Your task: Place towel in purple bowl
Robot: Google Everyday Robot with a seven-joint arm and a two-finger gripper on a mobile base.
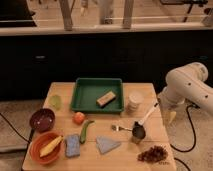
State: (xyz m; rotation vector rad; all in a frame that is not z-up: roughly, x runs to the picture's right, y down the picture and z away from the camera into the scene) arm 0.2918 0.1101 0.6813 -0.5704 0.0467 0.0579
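Note:
The towel (pixel 107 145) is a flat pale blue-grey cloth with a pointed outline, lying near the table's front edge at the middle. The purple bowl (pixel 41 120) is round and dark, and stands at the table's left side, just behind the orange bowl (pixel 44 148). My gripper (pixel 170 117) hangs from the white arm (pixel 187 85) at the table's right edge, pointing down, far right of the towel and holding nothing that I can see.
A brighter blue sponge pad (pixel 72 146) lies between the orange bowl and the towel. A green tray (pixel 85 92) holding a brown block (pixel 106 99) stands at the back. A white jar (pixel 134 102), dark cup (pixel 138 132), fork (pixel 119 128), green vegetable (pixel 86 131), red-orange fruit (pixel 78 118) and brown pile (pixel 153 154) lie around.

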